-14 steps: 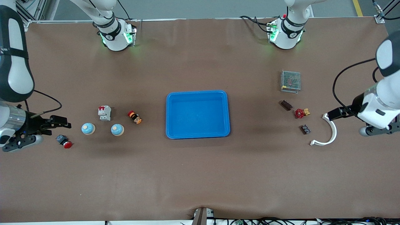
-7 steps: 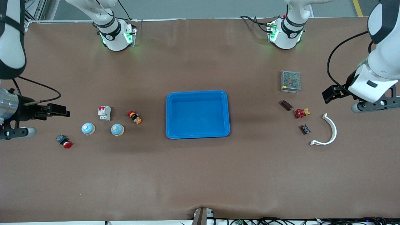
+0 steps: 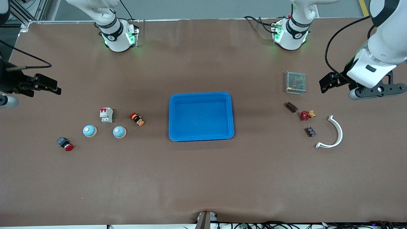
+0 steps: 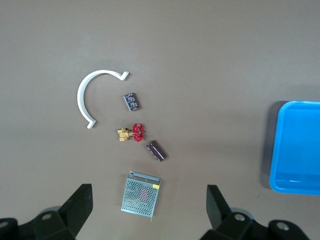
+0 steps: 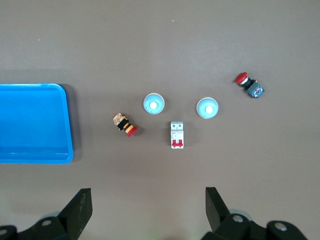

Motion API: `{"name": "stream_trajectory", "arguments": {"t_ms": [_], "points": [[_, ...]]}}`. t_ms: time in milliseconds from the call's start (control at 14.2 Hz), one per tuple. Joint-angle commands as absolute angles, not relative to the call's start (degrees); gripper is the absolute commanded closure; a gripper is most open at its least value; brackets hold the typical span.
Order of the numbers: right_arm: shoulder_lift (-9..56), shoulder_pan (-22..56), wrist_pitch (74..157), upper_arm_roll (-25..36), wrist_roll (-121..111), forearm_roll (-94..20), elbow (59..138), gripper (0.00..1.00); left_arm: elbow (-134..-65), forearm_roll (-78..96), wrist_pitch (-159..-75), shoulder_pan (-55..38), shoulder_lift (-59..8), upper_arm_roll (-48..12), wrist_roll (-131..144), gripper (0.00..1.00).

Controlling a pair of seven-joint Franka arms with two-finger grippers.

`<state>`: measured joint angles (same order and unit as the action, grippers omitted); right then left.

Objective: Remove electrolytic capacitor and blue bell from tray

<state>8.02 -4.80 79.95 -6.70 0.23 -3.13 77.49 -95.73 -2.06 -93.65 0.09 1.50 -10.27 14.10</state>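
Observation:
The capacitor (image 3: 291, 107), a dark brown cylinder, lies on the table beside a red valve; it also shows in the left wrist view (image 4: 156, 150). Two light blue bells (image 3: 89, 130) (image 3: 119, 132) stand toward the right arm's end, and both show in the right wrist view (image 5: 207, 107) (image 5: 153, 103). The blue tray (image 3: 201, 116) sits mid-table, empty. My left gripper (image 3: 328, 82) is open and empty, up over bare table beside the mesh box. My right gripper (image 3: 51, 85) is open and empty, over bare table at the right arm's end.
A metal mesh box (image 3: 295, 82), a red valve (image 3: 306, 114), a small dark chip (image 3: 310, 131) and a white curved piece (image 3: 334, 133) lie near the capacitor. A circuit breaker (image 3: 106, 114), an orange-red switch (image 3: 137, 119) and a red push button (image 3: 65, 144) lie near the bells.
Both arms have lifted and swung toward the robots' bases. The left gripper left the white curved piece for a spot beside the mesh box. The right gripper left the red push button.

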Motion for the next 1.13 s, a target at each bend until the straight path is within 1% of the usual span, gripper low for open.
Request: {"name": "stream_trajectory", "arguments": {"t_ms": [0,141,423,635,776,917,1058], "points": [[3.8,-2.8,81.6,-5.4,1.7,-2.4,83.4,0.0,-99.7,-0.2,-93.8,0.1,6.3,-9.4,11.7,0.0],[2.6,-2.7,81.5,-5.4,2.7,-2.5,83.9,0.0,-100.5,1.0,-93.7,0.9,7.6,-9.4,9.6,0.0],[1.4,-2.8,81.0,-5.0,7.9,-3.0,84.8,0.0,-100.5,1.8,-93.4,1.0,8.3,-7.5,7.2,0.0],[1.1,-2.6,80.9,-1.2,7.4,-3.1,85.9,0.0,-100.0,1.8,-92.8,0.8,8.3,-6.4,6.2,0.0],[0.3,-0.7,80.2,0.9,7.3,-3.1,86.0,0.0,-99.4,1.7,-92.5,1.1,8.3,-6.2,6.3,0.0],[0.1,-0.5,80.1,1.3,7.2,-3.0,85.9,0.0,-97.0,1.1,-90.9,1.0,7.1,-6.2,6.6,0.0],[0.2,-0.8,80.2,1.6,7.1,-3.0,85.9,0.0,-96.2,1.0,-90.4,1.2,6.4,-5.9,6.2,0.0]]}}
